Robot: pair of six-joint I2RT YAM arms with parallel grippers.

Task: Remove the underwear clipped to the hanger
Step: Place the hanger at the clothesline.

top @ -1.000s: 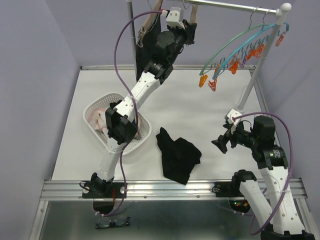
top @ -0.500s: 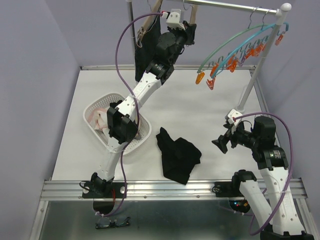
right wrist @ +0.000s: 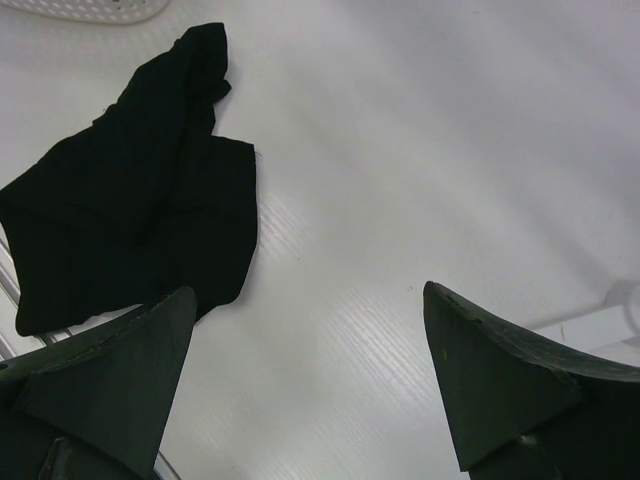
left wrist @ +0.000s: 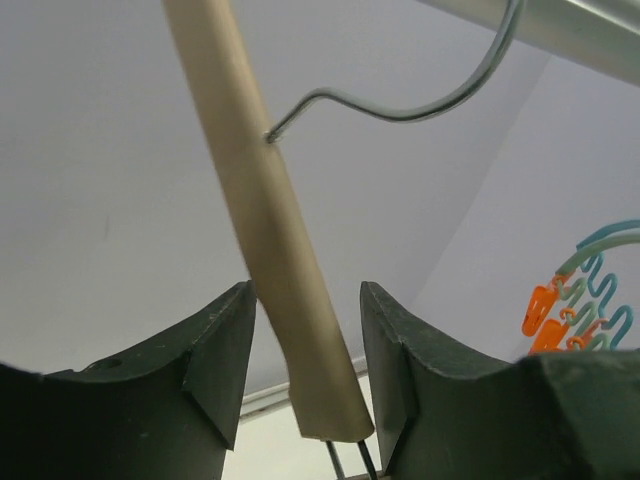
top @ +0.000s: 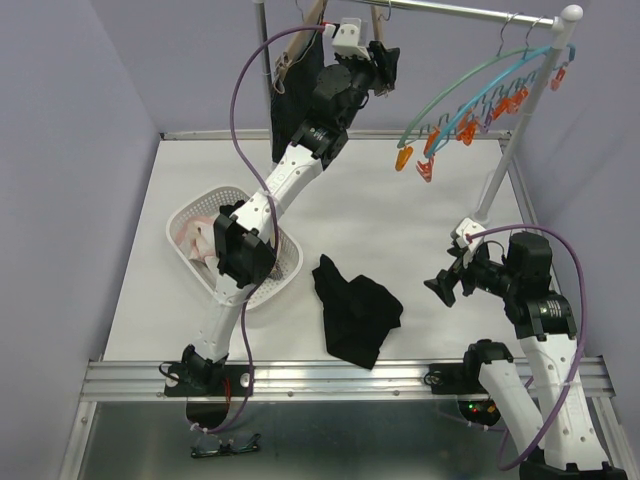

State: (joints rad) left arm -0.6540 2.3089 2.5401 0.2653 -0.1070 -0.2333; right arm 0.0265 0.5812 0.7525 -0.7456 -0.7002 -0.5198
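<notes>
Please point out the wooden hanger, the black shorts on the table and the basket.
wooden hanger (left wrist: 255, 200): left wrist view, its arm.
black shorts (top: 357, 318): top view, cloth centre.
basket (top: 186, 207): top view, rim.

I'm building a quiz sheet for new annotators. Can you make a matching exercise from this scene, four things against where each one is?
Things
1. black underwear
2. wooden hanger
3. white basket
4. orange clips

Places
A. inside the open left gripper
B. on the left of the table, holding pale cloth
C. dangling below the right end of the rail
D. lying loose near the table's front edge

Pairs: 1-D, 2-A, 3-B, 4-C
</notes>
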